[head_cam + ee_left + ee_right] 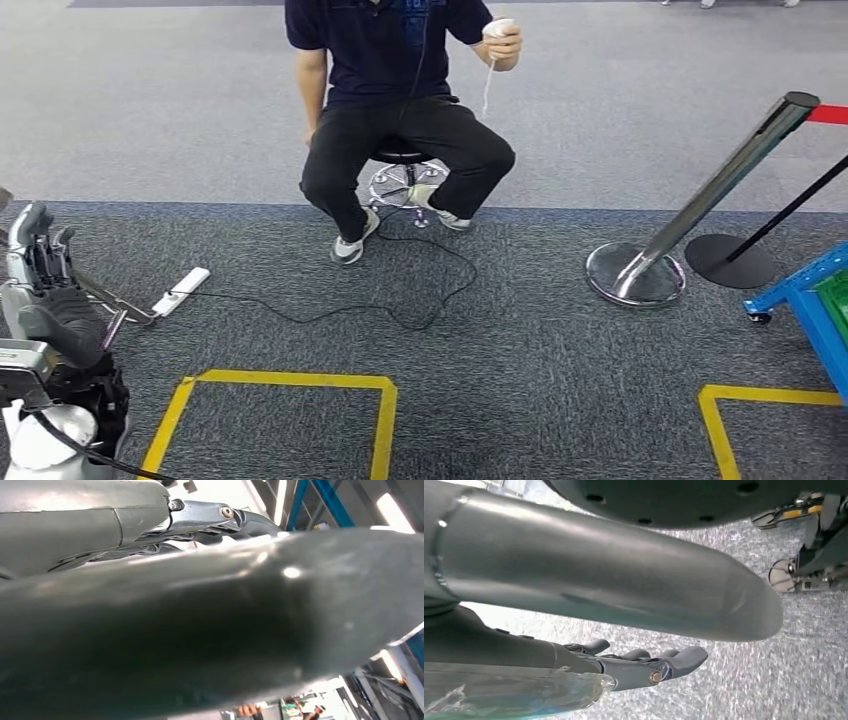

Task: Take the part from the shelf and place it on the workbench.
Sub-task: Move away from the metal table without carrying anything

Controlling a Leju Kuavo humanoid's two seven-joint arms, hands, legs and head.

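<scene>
Head view: showed left hand (40, 250) raised at the left edge, fingers up; grasp could not be told.
Right hand (644, 662): fingers stretched out, holding nothing, over grey carpet.
Part: could not be made out.
Person (400, 110): sat on a stool.

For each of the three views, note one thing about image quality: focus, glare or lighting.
Head view: evenly lit and sharp; the chrome stanchion shines and the left hand is crisp. Left wrist view: a close dark blurred surface with small glare spots, bright washed-out background behind the fingers. Right wrist view: the thumb is near and soft, carpet fairly sharp.
</scene>
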